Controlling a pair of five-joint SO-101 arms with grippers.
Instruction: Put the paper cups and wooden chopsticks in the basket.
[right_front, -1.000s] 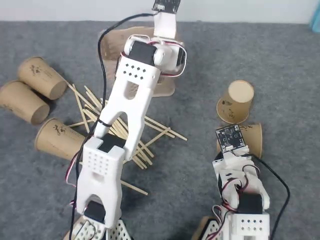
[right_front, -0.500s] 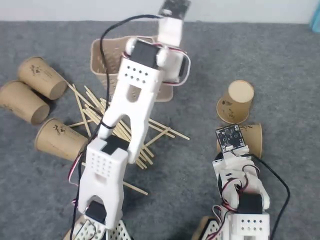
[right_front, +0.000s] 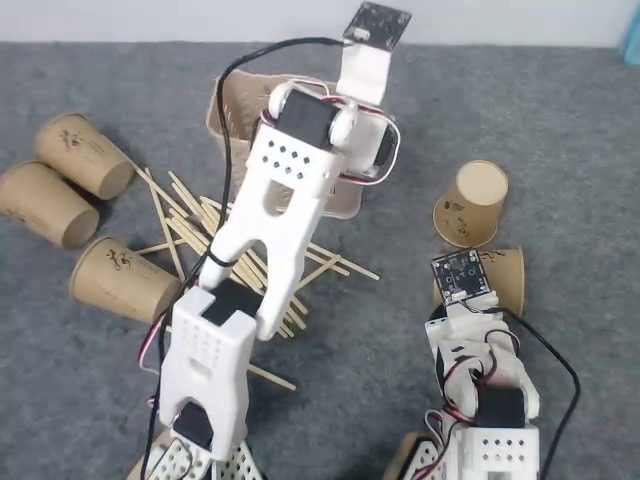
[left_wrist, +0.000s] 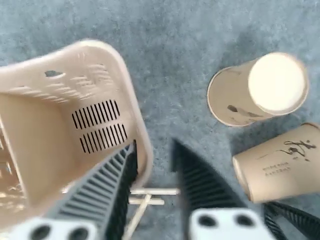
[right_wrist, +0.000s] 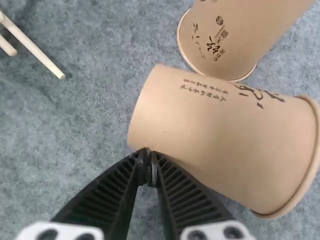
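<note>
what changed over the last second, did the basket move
Yes. The left arm swung rightward in the high view, and the left gripper, open with one finger inside the wall, pushed the basket the same way. Nothing was picked up or let go. The right gripper stayed shut beside the lying cup. The other cups and the chopsticks did not move.

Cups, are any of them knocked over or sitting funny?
Yes. Three cups lie on their sides next to the scattered chopsticks. Another cup lies on its side at the right gripper, and the cup beside it looks upside down.
</note>
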